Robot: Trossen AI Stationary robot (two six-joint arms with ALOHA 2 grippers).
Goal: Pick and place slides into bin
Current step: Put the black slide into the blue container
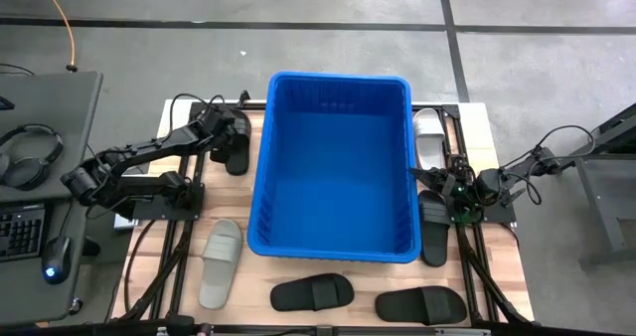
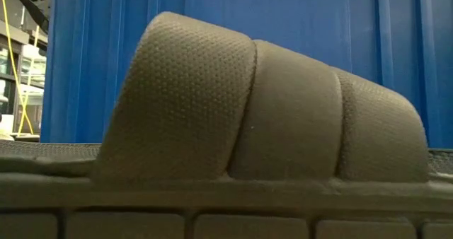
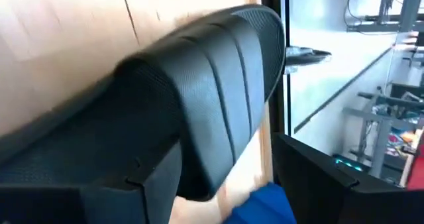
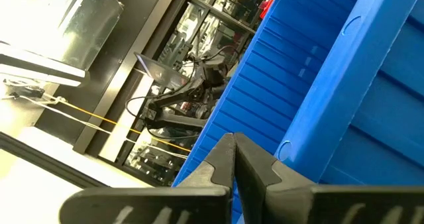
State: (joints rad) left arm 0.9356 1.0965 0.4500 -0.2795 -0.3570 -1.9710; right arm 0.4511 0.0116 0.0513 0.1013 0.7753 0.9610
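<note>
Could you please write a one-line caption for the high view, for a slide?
Left gripper at a black slide beside the empty blue bin; right gripper waits shut on the bin's other side.

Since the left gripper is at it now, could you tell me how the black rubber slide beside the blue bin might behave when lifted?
The black rubber slide left of the bright-blue plastic bin probably grips well: its strap looks finely textured. It seems light, likely flexing slightly when lifted. Its flat sole should not roll. The left gripper is at it; the right gripper waits shut.

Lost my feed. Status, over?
Left tool on black slide beside bin, grip unconfirmed. Right tool shut, empty, at bin's right. Bin empty. Nothing blocking.
</note>
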